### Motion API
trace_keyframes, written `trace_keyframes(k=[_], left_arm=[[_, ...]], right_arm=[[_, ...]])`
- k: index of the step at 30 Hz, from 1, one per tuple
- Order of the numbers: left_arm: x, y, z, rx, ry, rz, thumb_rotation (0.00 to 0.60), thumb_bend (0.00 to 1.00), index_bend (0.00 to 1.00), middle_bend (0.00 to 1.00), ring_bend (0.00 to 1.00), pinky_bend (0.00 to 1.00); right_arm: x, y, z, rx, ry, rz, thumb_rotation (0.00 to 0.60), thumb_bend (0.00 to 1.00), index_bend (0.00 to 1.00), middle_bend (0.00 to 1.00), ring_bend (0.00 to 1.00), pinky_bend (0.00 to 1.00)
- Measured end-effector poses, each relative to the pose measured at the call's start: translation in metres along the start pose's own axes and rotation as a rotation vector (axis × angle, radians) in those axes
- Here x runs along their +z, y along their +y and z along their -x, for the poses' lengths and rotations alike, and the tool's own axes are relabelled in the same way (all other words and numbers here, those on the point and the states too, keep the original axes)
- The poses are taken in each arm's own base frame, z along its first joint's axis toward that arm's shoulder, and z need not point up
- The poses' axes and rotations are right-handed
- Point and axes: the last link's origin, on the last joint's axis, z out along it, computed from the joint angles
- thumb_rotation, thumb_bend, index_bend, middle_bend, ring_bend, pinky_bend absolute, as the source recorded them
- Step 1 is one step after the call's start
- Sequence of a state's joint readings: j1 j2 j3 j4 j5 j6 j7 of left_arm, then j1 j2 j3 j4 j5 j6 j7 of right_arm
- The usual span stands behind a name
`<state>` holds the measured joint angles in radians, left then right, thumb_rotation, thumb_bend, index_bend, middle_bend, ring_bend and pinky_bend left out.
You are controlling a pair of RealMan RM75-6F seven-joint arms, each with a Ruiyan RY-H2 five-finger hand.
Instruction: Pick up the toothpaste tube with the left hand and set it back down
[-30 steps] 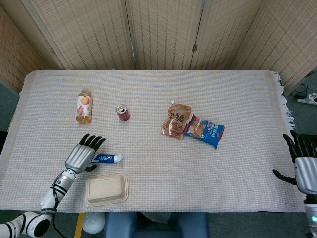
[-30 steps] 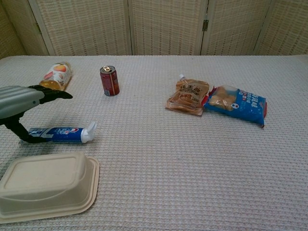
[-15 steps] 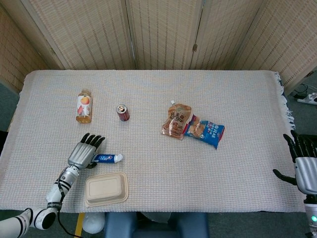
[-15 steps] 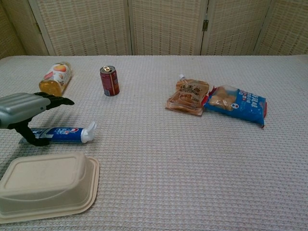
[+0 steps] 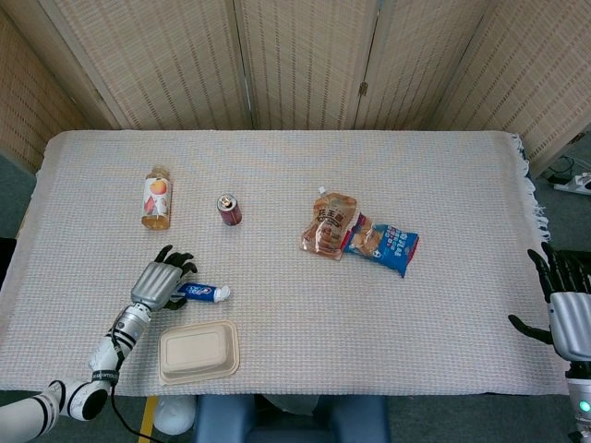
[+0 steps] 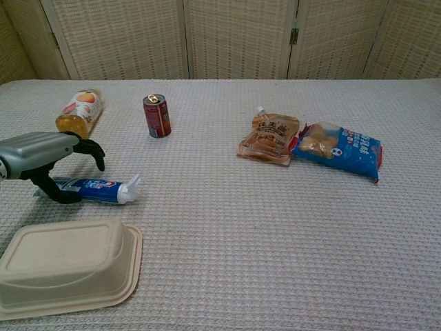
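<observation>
The blue and white toothpaste tube (image 5: 205, 293) (image 6: 96, 187) lies on the tablecloth near the front left, white cap pointing right and tipped slightly up. My left hand (image 5: 159, 282) (image 6: 41, 155) arches over the tube's tail end. Its fingers curl down over the far side, with a gap still showing above the tube in the chest view. The thumb touches the near side. My right hand (image 5: 565, 309) hangs off the table's right edge with fingers spread, holding nothing; only the head view shows it.
A beige lidded food container (image 5: 199, 351) (image 6: 65, 265) sits just in front of the tube. A juice bottle (image 5: 156, 197) lies at the left and a red can (image 5: 229, 209) stands behind. A brown pouch (image 5: 330, 224) and a blue snack bag (image 5: 383, 244) lie mid-table.
My left hand has lowered onto the tube and its fingers have curled from stretched flat to hooked over it. The tube has shifted slightly right.
</observation>
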<state>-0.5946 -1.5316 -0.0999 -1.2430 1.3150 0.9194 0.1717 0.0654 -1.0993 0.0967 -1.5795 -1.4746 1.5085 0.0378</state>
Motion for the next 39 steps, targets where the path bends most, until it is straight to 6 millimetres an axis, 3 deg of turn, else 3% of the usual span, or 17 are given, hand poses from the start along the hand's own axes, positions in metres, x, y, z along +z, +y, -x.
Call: trace_keyframes(k=[12, 18, 24, 29, 33, 39], left_arm=[[0.004, 0.000, 0.004, 0.010, 0.008, 0.002, 0.600, 0.35, 0.46, 0.40, 0.35, 0.06], [0.005, -0.004, 0.005, 0.005, 0.028, 0.001, 0.600, 0.41, 0.53, 0.50, 0.45, 0.12], [0.007, -0.010, 0.008, -0.010, 0.033, 0.008, 0.600, 0.57, 0.60, 0.60, 0.54, 0.31], [0.008, -0.014, 0.007, -0.054, 0.042, 0.034, 0.600, 0.65, 0.69, 0.69, 0.62, 0.53], [0.008, -0.014, 0.004, -0.091, 0.059, 0.080, 0.600, 0.71, 0.72, 0.73, 0.66, 0.60], [0.007, -0.005, -0.014, -0.167, 0.118, 0.175, 0.600, 0.74, 0.73, 0.75, 0.67, 0.62]], right_arm=[[0.000, 0.001, 0.001, 0.000, -0.003, 0.006, 0.600, 0.01, 0.00, 0.00, 0.00, 0.00], [0.000, 0.001, 0.001, -0.001, -0.004, 0.006, 0.600, 0.01, 0.00, 0.00, 0.00, 0.00], [0.000, 0.000, 0.000, -0.001, -0.003, 0.003, 0.600, 0.01, 0.00, 0.00, 0.00, 0.00], [0.000, -0.003, -0.001, -0.005, -0.003, -0.011, 0.600, 0.01, 0.00, 0.00, 0.00, 0.00], [0.000, -0.007, -0.003, -0.004, -0.029, -0.032, 0.600, 0.01, 0.00, 0.00, 0.00, 0.00], [0.009, -0.026, -0.010, 0.011, -0.054, -0.128, 0.600, 0.01, 0.00, 0.01, 0.02, 0.00]])
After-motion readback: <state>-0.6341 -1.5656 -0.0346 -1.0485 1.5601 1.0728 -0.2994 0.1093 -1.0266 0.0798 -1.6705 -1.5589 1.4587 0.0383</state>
